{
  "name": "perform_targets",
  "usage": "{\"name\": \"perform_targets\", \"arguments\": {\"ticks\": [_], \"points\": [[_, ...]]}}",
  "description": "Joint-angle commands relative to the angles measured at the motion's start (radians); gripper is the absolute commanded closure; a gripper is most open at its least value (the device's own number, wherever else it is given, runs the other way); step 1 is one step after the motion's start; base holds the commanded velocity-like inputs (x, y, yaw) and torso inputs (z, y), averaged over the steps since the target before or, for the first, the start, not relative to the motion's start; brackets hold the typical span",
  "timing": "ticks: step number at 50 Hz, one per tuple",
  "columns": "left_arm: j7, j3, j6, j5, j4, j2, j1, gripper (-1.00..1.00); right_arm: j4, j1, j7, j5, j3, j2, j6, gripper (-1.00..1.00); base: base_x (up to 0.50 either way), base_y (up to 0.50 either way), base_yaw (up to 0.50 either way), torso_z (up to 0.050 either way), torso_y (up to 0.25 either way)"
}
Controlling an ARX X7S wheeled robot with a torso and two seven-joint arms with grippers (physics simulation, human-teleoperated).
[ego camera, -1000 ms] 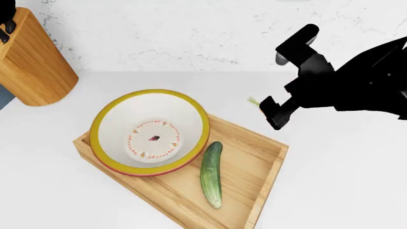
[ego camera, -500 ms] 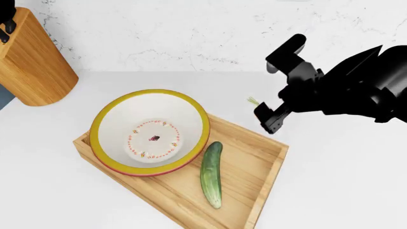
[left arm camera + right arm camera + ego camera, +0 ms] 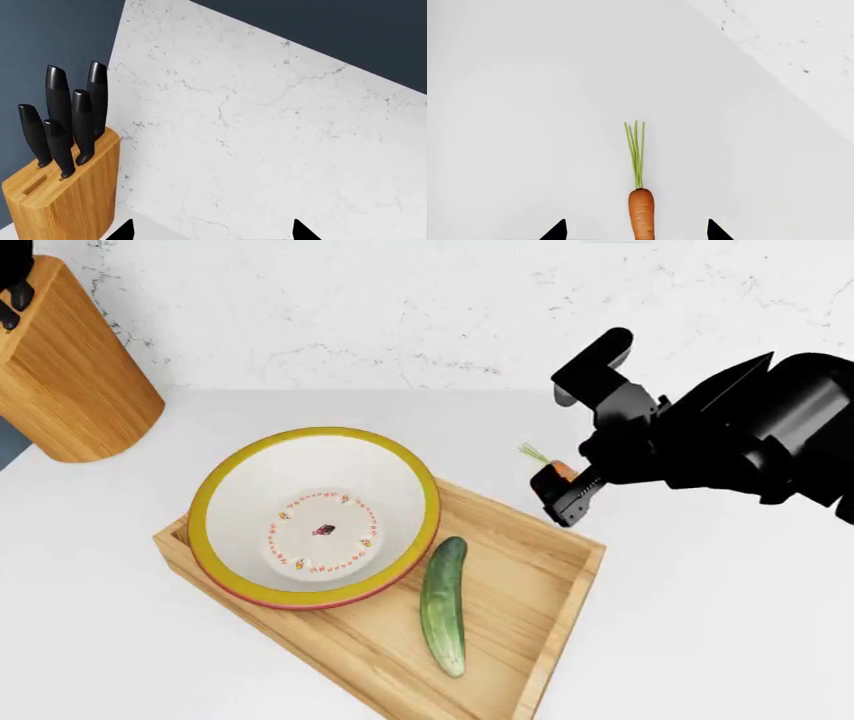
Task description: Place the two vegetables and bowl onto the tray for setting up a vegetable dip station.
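Since a second ago, our right gripper (image 3: 577,480) has slid left to straddle the carrot (image 3: 641,212), jaws apart, because bowl (image 3: 315,515) and cucumber (image 3: 445,604) already occupy the tray (image 3: 534,575).

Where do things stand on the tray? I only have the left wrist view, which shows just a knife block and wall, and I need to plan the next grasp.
Observer: The bowl already sits in the tray, filling its left end in the head view.
Operator: And the cucumber?
Observer: The cucumber lies in the tray too, right beside the bowl.
Operator: So only the carrot is left. Where is it?
Observer: The carrot lies on the counter outside the tray. The right tool is open, with one tip on each side of it.
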Motion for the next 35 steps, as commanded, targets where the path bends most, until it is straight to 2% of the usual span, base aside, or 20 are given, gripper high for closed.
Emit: {"name": "perform_targets", "arguments": {"ticks": [1, 25, 26, 35], "points": [[-0.002, 0.0, 0.0, 0.0, 0.002, 0.001, 0.0, -1.0, 0.027, -0.026, -0.002, -0.012, -0.007, -0.008, -0.006, -1.0, 0.0, 0.0, 0.0, 0.0, 0.0], [-0.002, -0.003, -0.001, -0.004, 0.001, 0.002, -0.004, -1.0, 0.042, -0.057, 0.017, -0.03, -0.017, -0.016, -0.006, -1.0, 0.0, 0.0, 0.0, 0.0, 0.0], [-0.003, -0.004, 0.0, -0.004, 0.002, 0.001, -0.004, -1.0, 0.041, -0.057, 0.021, -0.029, -0.016, -0.015, -0.004, 1.0, 0.0, 0.0, 0.0, 0.0, 0.0], [-0.003, -0.004, 0.0, -0.003, 0.005, 0.0, -0.004, -1.0, 0.021, -0.046, 0.04, -0.021, -0.008, -0.003, 0.006, 1.0, 0.0, 0.0, 0.0, 0.0, 0.0]]}}
